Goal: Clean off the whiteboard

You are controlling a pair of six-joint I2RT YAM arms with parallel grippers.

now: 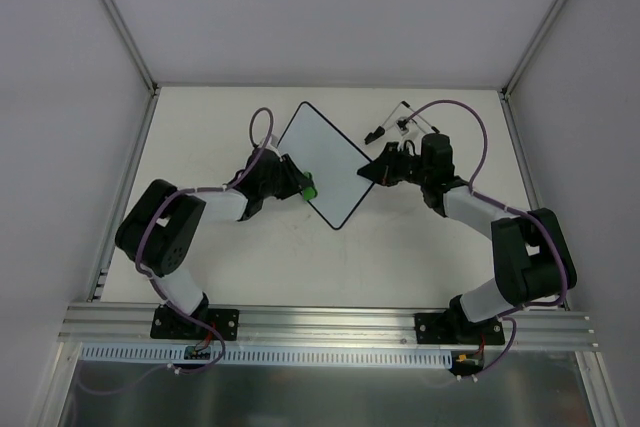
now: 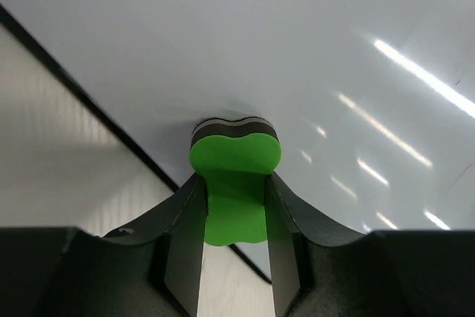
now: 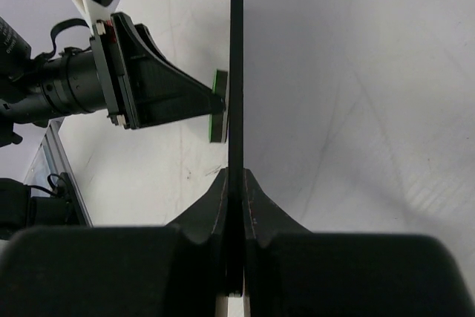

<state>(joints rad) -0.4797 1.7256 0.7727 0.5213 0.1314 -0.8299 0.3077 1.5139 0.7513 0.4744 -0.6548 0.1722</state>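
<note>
White panel walls close in the scene on the left, far and right sides, and a pale bench [image 1: 400,247] fills the floor of the enclosure, with an aluminium rail [image 1: 330,322] along its near edge. The two black-and-white arms rise from that rail and bend inward, each trailing a purple cable [image 1: 470,127].

The whiteboard [image 1: 320,152] sits between them, around the middle of the bench and slightly to the far side. It shows from above as a diamond with one corner pointing far and one pointing near. Its face is blank and glossy, with light streaks across it in the left wrist view [image 2: 297,50]. Whether its near corner rests on the bench cannot be told.

The right pincer [image 1: 372,173] is clenched on the board's right corner. Its own camera sees the thin black rim [image 3: 236,72] edge-on, pinched between both fingers [image 3: 236,183].

The left pincer [image 1: 305,187] is at the board's left side, near the lower left edge, grasping a green eraser [image 1: 310,190]. The fingers [image 2: 182,243] squeeze the eraser's narrow waist [image 2: 234,157], and its dark pad presses flat against the board face [image 3: 218,116].

A few small dark items [image 1: 390,127] lie on the bench at the far right, too small to identify.
</note>
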